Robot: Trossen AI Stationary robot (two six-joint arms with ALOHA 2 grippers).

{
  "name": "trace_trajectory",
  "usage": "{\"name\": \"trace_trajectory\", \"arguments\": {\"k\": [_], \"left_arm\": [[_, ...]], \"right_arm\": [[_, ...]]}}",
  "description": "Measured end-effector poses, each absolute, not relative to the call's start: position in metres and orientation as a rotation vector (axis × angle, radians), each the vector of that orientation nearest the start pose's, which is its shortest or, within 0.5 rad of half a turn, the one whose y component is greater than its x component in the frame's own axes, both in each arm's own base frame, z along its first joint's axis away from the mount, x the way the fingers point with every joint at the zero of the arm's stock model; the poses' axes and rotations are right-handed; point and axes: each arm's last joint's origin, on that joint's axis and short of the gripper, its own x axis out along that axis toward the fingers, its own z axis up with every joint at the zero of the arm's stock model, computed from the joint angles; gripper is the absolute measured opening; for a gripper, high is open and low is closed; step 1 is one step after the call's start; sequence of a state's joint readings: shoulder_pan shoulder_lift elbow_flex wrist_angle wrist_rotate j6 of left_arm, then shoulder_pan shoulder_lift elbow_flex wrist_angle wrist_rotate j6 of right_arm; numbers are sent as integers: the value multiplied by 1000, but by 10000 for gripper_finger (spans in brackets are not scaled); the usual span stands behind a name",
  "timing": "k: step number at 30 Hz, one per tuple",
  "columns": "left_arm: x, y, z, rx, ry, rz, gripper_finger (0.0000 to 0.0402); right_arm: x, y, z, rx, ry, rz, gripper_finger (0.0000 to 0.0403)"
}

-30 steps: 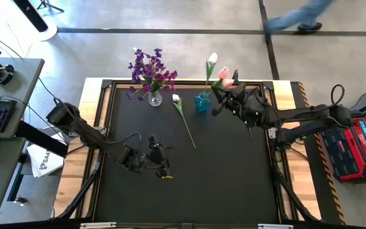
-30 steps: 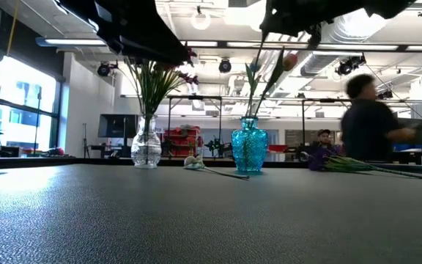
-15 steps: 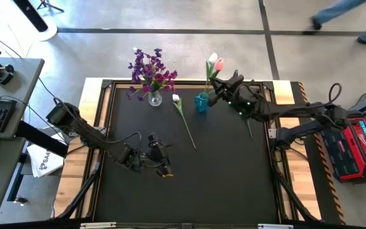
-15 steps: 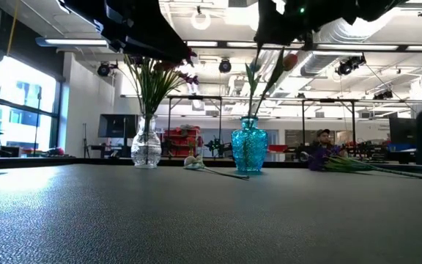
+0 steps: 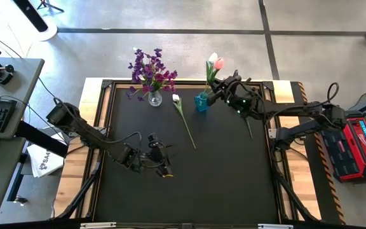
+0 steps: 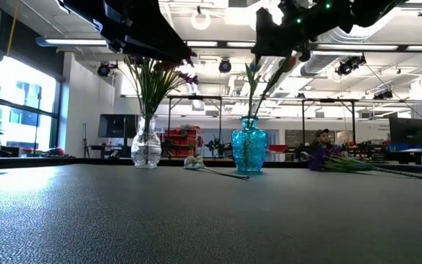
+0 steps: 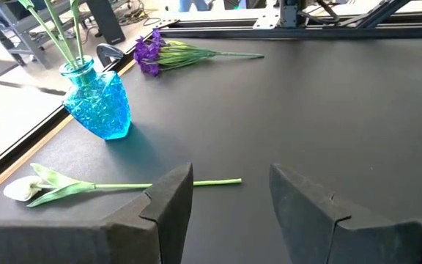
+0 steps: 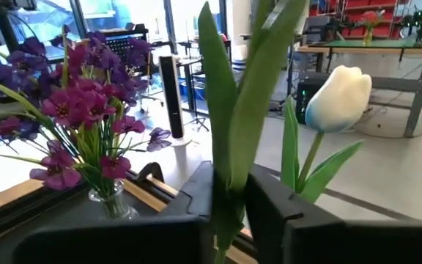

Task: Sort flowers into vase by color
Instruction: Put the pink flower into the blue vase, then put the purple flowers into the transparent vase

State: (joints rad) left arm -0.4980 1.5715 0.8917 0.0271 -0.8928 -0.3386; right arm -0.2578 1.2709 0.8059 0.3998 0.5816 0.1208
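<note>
A clear vase (image 5: pixel 154 98) with purple flowers (image 5: pixel 148 69) stands at the table's far edge. To its right stands the blue vase (image 5: pixel 201 102), holding a white tulip (image 5: pixel 213 58) and a pink tulip (image 5: pixel 219 63). My right gripper (image 5: pixel 216 95) is level beside the blue vase and is shut on the pink tulip's stem. Another white tulip (image 5: pixel 183 117) lies flat on the mat between the vases. My left gripper (image 7: pixel 229 198) hovers open over the mat's left-middle, short of that tulip's stem end (image 7: pixel 226 181). My right gripper pinches the pink tulip's green stem and leaf (image 8: pixel 229 172) between its two fingers, well below the blossom. The fingers lie level, coming from the table's right, across the stem. The stem stands nearly upright and runs down into the blue vase's neck (image 6: pixel 249 121).
A purple sprig (image 7: pixel 189 53) lies on the mat right of the blue vase, partly under my right arm (image 5: pixel 278 114). The table's raised frame (image 5: pixel 107 86) borders the mat. A red case (image 5: pixel 354 146) sits off the right side.
My right gripper has moved toward the table's left edge with the pink tulip, whose blossom now sits close beside the white tulip's over the blue vase. A person has walked past behind the table.
</note>
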Motion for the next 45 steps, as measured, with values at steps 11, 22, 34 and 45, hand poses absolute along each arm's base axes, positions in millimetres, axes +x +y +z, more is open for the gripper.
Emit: {"name": "trace_trajectory", "arguments": {"k": [11, 22, 34, 45], "left_arm": [[289, -132, 208, 92, 430, 456, 167], [289, -132, 208, 90, 432, 449, 168], [287, -137, 208, 79, 433, 425, 168], [287, -137, 208, 74, 432, 427, 168]], "right_arm": [[270, -88, 322, 44, 98, -858, 191], [261, -71, 397, -23, 311, -805, 215], [239, 28, 339, 159, 883, -328, 187], [186, -5, 182, 472, 1240, -912, 148]]}}
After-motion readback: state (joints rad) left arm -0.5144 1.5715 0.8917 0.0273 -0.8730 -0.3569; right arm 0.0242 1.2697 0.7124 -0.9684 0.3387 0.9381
